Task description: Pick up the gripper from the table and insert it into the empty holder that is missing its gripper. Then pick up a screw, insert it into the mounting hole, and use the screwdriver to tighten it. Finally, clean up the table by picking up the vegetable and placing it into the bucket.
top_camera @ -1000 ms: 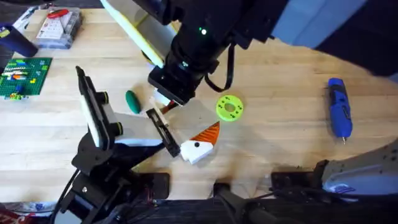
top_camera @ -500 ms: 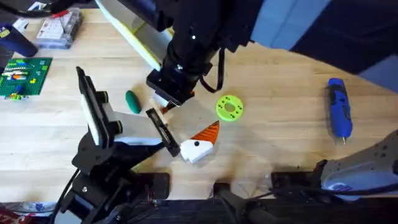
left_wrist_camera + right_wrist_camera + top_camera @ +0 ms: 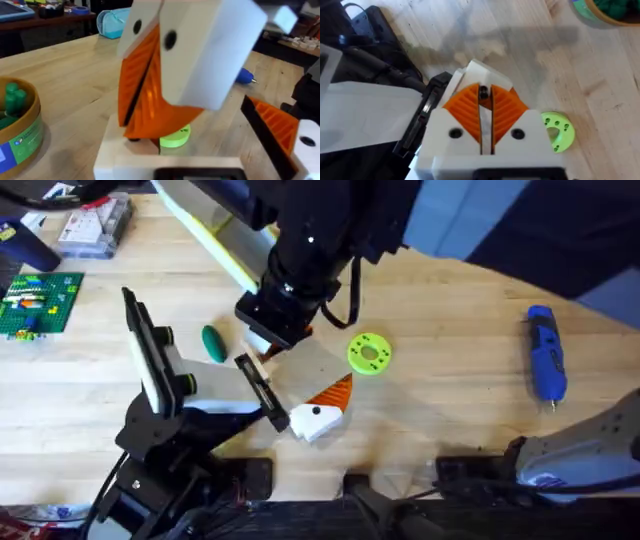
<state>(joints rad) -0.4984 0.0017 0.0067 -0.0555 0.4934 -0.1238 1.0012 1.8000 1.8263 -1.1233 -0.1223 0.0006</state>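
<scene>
Far left in left wrist view: bucket, green pieces already inside. In overhead, left of centre: vegetable lying on table, untouched, just beside upright part of left arm.

Lower left to centre: left gripper w/ its black rail pointing to middle of frame. Open or closed: cannot tell.

Centre, a bit above: right gripper reaching across from above, directly over the rail. Orange pads almost pressed together, only a thin slit between; tiny dark thing pinched at the tips, prob. a screw. White piece directly under the tips, beside the rail.

Centre, lower: gripper, white block w/ orange wedge, touching end of the rail. Loose or already mounted: cannot tell.

Right of centre: lime disc. Far right: screwdriver, well apart from both arms.

Judged step: seating screw in mounting hole. For doing well: keep tips vertical and centred on hole, lower slowly, hold left arm steady, open pads only when screw stands alone. Otherwise risk of tilt or drop onto table.
</scene>
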